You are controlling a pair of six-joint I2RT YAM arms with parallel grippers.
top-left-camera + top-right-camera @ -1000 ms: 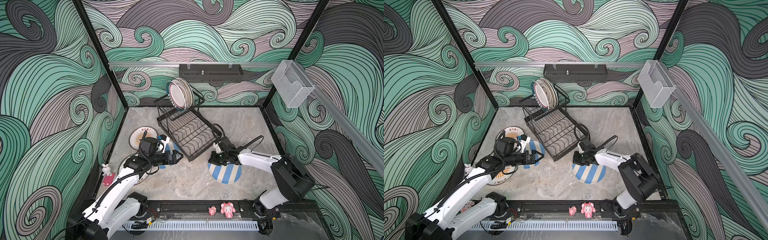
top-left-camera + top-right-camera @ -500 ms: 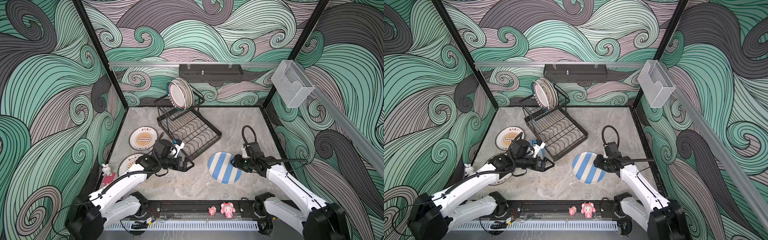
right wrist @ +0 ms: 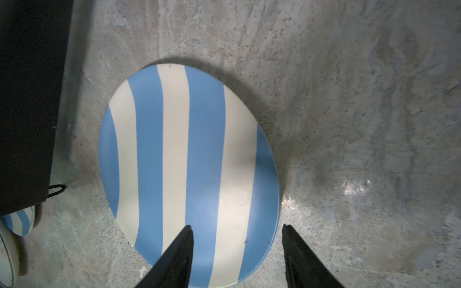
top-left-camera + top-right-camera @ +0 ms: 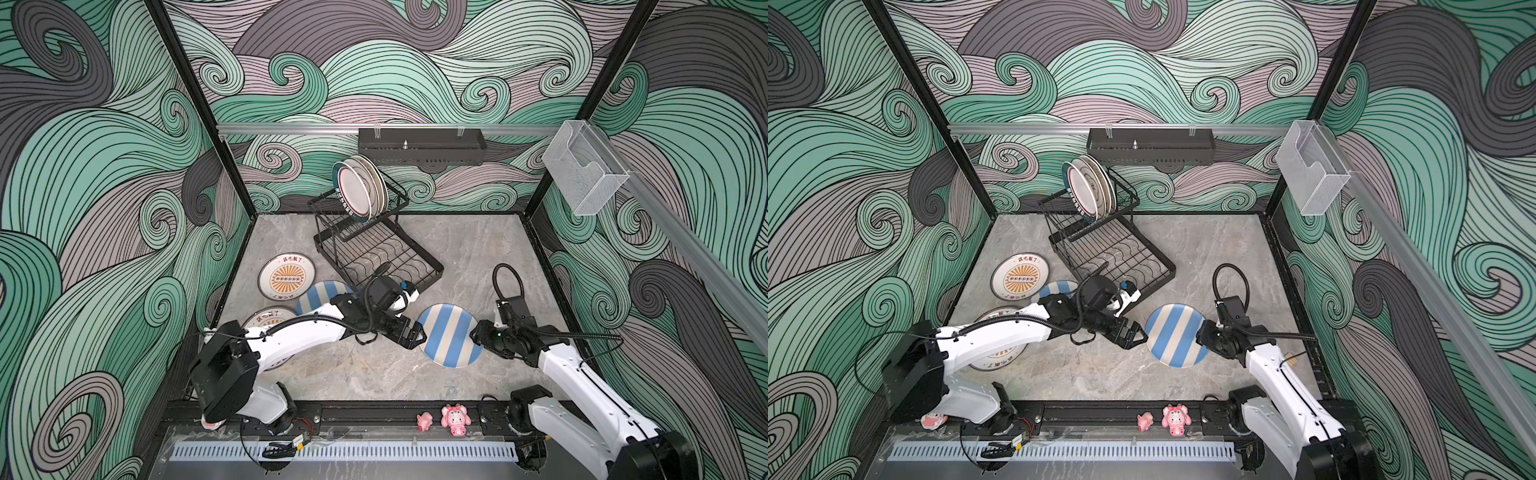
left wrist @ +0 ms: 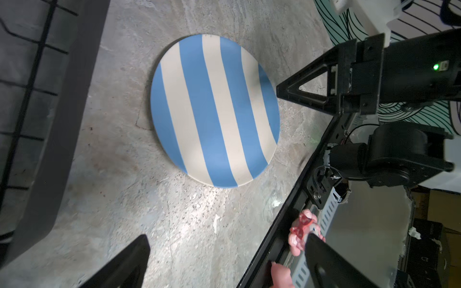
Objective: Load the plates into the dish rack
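Observation:
A blue-cream striped plate (image 4: 451,334) (image 4: 1177,334) lies flat on the grey floor between my two grippers. My left gripper (image 4: 415,334) (image 5: 227,239) hangs open just off the plate's left edge, with nothing between its fingers. At the plate's right edge my right gripper (image 4: 478,334) (image 3: 237,227) is open, one finger over the plate (image 3: 189,174) and one over the floor. The black wire dish rack (image 4: 374,253) stands behind, with several plates (image 4: 359,189) upright in its upper basket. A second striped plate (image 4: 318,293), an orange-sunburst plate (image 4: 286,276) and a red-lettered plate (image 4: 270,320) lie at the left, two partly under my left arm.
A black perforated shelf (image 4: 422,145) hangs on the back wall and a white mesh holder (image 4: 586,178) on the right rail. Two pink toys (image 4: 455,419) sit on the front rail. The rack's lower tray corner (image 4: 432,274) comes close to my left wrist.
My right arm swung from the plate's far edge round to its right edge and its jaws opened. My left arm reached rightwards to the plate's left edge. The striped plate barely moved.

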